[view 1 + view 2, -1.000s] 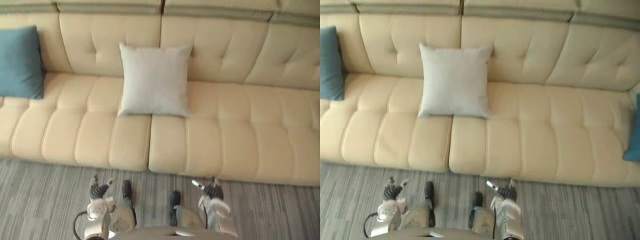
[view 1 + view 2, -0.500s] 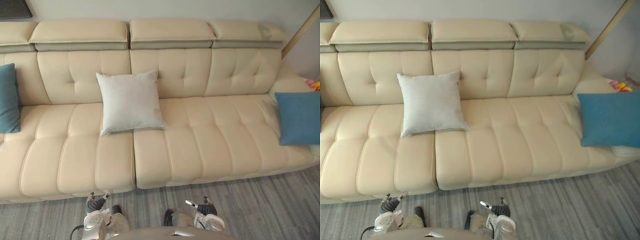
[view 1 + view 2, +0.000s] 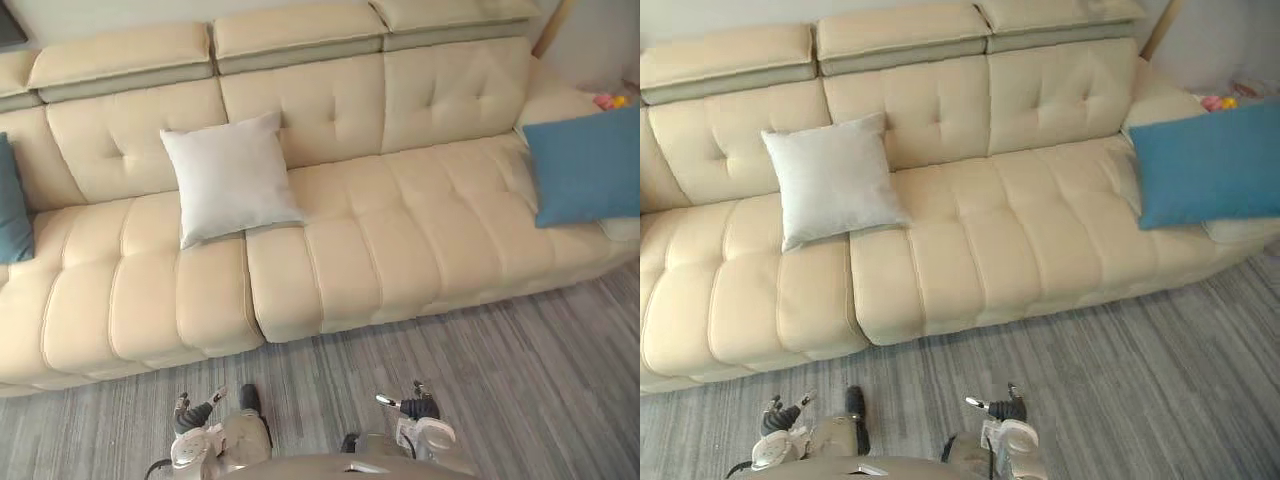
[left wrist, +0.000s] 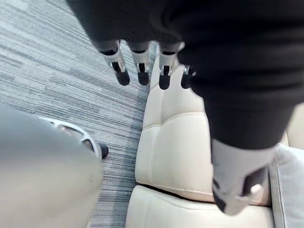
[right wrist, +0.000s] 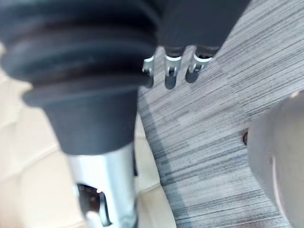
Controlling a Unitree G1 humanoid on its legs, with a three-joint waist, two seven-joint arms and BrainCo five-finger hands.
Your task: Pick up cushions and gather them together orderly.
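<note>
plainly square, the pale grey cushion (image 3: pixel 228 178) leans on the sofa (image 3: pixel 400 235); left hand (image 3: pixel 192 414) and right hand (image 3: pixel 415 408) hang relaxed.

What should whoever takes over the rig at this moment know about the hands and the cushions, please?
Left hand: open, empty, low over the carpet in front of the sofa.
Right hand: open, empty, likewise.
White cushion leans on the backrest, left of the middle. Right blue cushion is at the sofa's right end, left blue cushion at its left end.
Done: nothing gathered, all three lie apart.
Left: pick them up and set them together neatly.
</note>
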